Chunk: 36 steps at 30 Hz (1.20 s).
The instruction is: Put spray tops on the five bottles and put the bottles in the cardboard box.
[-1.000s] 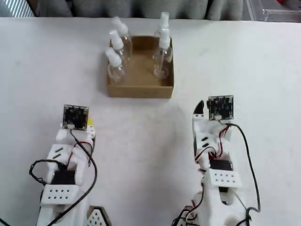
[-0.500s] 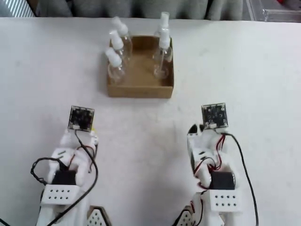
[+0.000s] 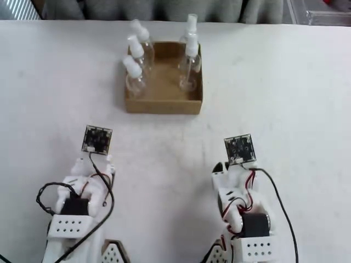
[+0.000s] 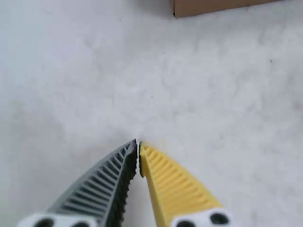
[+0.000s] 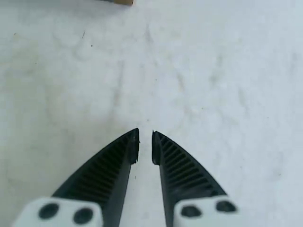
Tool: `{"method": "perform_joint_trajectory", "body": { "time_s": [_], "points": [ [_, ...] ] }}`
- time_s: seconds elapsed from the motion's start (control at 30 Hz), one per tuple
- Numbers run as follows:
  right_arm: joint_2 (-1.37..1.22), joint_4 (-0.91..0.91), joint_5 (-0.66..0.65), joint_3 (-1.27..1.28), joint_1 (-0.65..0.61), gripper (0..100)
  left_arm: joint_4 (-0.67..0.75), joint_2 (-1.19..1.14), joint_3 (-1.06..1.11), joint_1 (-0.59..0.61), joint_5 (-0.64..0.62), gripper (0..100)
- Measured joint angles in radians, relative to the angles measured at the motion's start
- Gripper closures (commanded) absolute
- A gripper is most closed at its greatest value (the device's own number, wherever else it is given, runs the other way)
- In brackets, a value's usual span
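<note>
As far as I can judge, the job is finished. The brown cardboard box [image 3: 163, 106] sits on the white table [image 3: 285, 82] and holds clear plastic bottles, each wearing a white spray top [image 3: 135, 44]. I count five bottles. Three stand in a row along the box's left wall: one by the front corner [image 3: 134, 81], one behind it [image 3: 140, 58] and one at the back [image 3: 143, 36]. Two stand along the right wall, one nearer me [image 3: 189, 74] and one behind it [image 3: 191, 24]. The back-left bottle leans so close over the rim that I cannot be fully sure its base is inside, though it looks to be. I count five spray tops, one per bottle, with none lying loose around the box. I count one box.

Both my arms sit well in front of the box, on my side of it. My left pincer [image 4: 138, 147] is clenched, grey and yellow tips touching, grasping nothing. My right pincer [image 5: 145, 142] is drawn together to a thin slit between its black tips, also empty. If anything is left, it is only a check on that back-left bottle.
</note>
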<state>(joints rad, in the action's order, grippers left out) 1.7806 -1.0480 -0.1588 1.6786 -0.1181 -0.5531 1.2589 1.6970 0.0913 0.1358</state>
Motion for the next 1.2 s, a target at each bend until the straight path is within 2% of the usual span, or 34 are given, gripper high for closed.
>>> {"method": "perform_joint_trajectory", "body": {
  "time_s": [0.43,0.57,0.73,0.93,1.07,1.2],
  "points": [
    [0.0,-0.1,0.0,0.0,0.0,98.1,-0.015,0.051,0.002,-0.005,0.002,98],
    [0.0,-0.129,0.0,0.0,0.032,98.1,-0.144,0.187,0.002,-0.005,0.002,98],
    [0.0,-0.19,0.0,0.0,0.051,98.2,-0.419,0.324,0.002,-0.005,0.002,98],
    [0.0,-0.213,0.0,0.0,0.051,98.2,-0.62,0.463,0.002,-0.005,0.002,98],
    [0.0,-0.213,0.0,0.0,0.051,98.2,-0.715,0.528,0.0,-0.005,0.002,98],
    [0.0,-0.213,0.0,0.0,0.051,98.2,-0.729,0.546,0.0,-0.005,0.002,98]
  ]
}}
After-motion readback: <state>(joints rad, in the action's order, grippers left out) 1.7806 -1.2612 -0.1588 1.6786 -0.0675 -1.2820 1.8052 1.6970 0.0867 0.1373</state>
